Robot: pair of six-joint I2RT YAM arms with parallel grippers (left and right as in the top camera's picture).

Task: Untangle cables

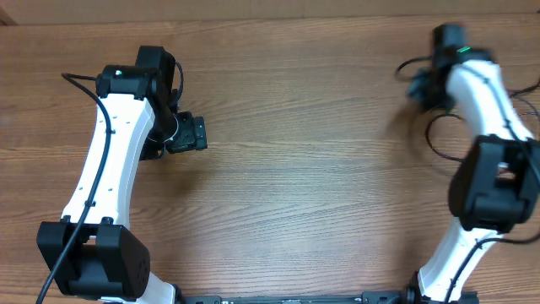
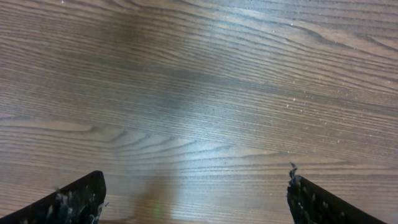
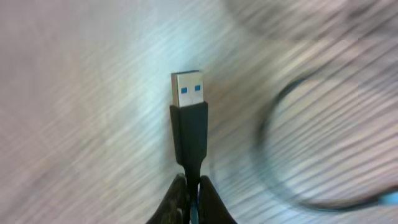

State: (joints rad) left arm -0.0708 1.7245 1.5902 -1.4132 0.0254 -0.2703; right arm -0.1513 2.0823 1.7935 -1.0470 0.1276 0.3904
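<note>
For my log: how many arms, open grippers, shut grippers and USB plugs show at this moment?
White robot arms: 2, left arm and right arm
Open grippers: 1, left gripper
Shut grippers: 1, right gripper, pinching the base of the USB plug
USB plugs: 1
Total: 5

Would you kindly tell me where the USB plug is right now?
In the right wrist view, the USB plug sits mid-frame, pinched at its base by the right gripper, a blurred cable loop beside it.
</note>
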